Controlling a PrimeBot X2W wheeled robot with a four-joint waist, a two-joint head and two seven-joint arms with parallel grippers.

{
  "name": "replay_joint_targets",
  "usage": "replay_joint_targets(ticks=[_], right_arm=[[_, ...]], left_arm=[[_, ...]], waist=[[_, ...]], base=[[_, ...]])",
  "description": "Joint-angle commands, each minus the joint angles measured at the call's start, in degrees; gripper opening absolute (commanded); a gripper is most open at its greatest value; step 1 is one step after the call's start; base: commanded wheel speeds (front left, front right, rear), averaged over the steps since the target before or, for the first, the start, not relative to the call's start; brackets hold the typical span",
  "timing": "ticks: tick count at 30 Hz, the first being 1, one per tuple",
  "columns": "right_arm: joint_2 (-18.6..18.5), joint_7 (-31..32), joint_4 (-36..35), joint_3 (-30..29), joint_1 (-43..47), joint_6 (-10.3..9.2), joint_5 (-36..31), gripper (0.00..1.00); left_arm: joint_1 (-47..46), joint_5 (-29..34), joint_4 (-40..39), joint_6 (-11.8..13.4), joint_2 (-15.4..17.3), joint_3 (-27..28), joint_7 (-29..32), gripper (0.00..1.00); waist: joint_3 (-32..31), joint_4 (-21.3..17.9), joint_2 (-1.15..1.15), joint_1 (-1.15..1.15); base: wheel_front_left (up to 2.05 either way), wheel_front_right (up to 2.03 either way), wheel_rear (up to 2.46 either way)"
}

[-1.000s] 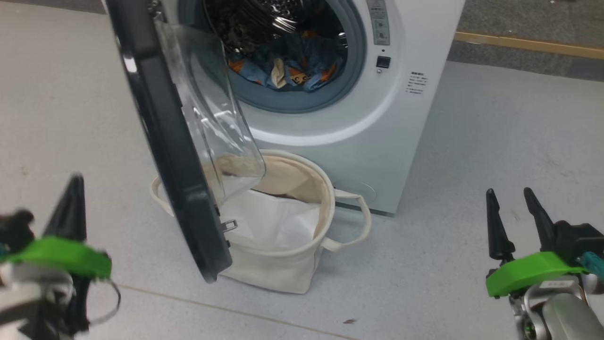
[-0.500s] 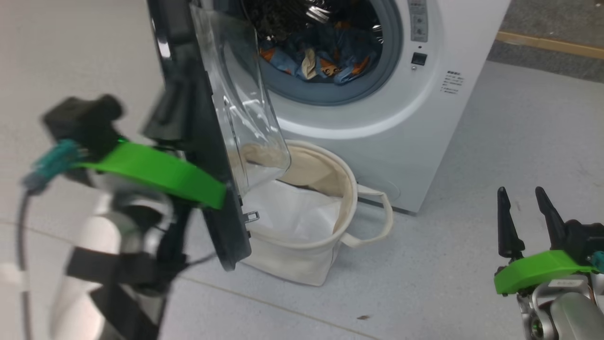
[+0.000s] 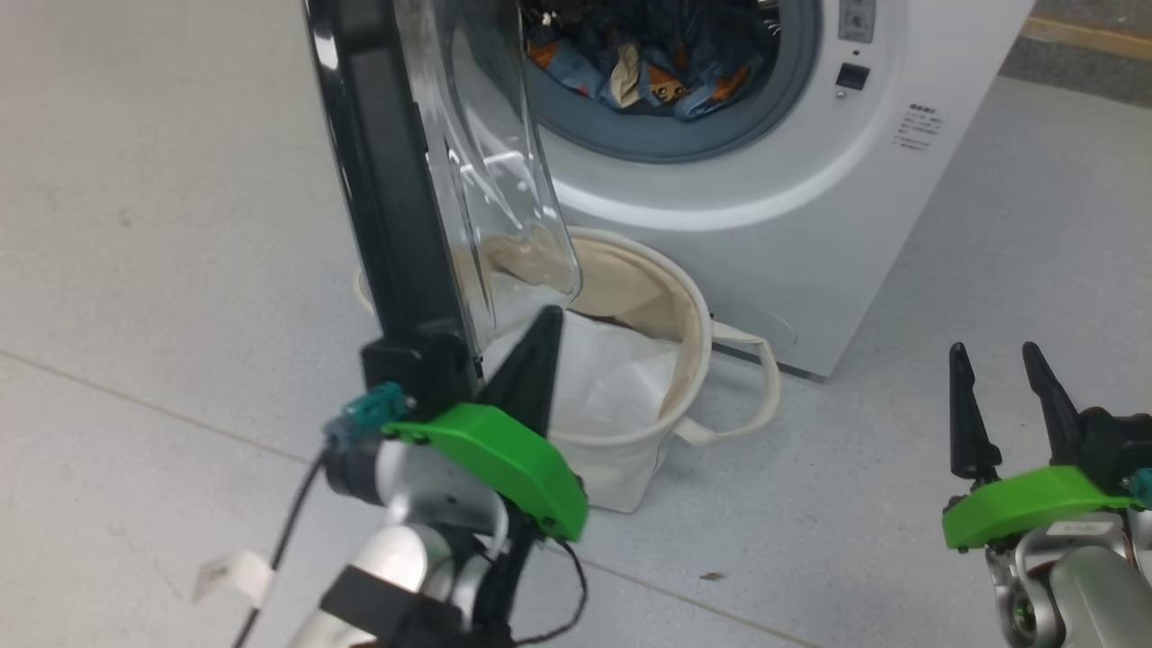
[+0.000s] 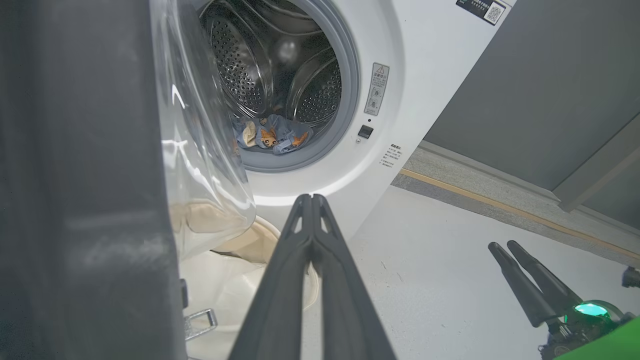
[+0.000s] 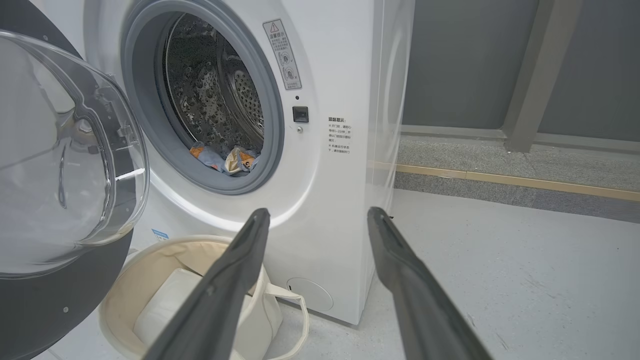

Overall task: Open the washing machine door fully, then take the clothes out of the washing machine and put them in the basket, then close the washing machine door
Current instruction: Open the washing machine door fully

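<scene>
Washing machine (image 3: 810, 225) stands on pale grey floor (image 3: 180, 180); left hand (image 4: 311, 200) closed, right hand (image 3: 993, 353) spread.

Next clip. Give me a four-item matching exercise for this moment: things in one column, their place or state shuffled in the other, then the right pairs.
Things:
1. washing machine door
2. clothes
3. basket
4. right end effector

Places or states:
A. fingers spread apart, nothing between them
B. standing on the floor, a white sheet inside
C. swung open
D. lying in the drum

Pairs: 1-C, 2-D, 3-B, 4-A.
</scene>
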Motion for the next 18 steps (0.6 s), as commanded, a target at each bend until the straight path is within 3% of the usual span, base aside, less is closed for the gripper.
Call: replay_joint_targets(ticks=[1, 7, 18], right_arm=[[-1.3, -0.7, -1.9, 1.0, -2.5, 0.20, -0.2, 1.00], [-1.1, -0.7, -2.4, 2.4, -3.4, 0.20, -0.2, 1.00], [-0.5, -0.7, -5.8, 4.5, -3.2, 0.20, 0.6, 1.00]], left_arm=[[-2.2, -0.5, -1.4, 0.5, -0.1, 0.9, -1.3, 0.00], [-4.5, -0.2, 4.7, 4.3, -0.1, -0.5, -7.4, 0.00], [-6.4, -1.7, 11.1, 5.5, 0.5, 1.4, -13.6, 0.00]], waist=[[0.4, 0.4, 0.00, 0.00], [0.7, 1.6, 0.00, 0.00], [0.6, 10.0, 0.00, 0.00]], base=[[0.00, 0.00, 0.00], [0.00, 0.00, 0.00], [0.00, 0.00, 0.00]])
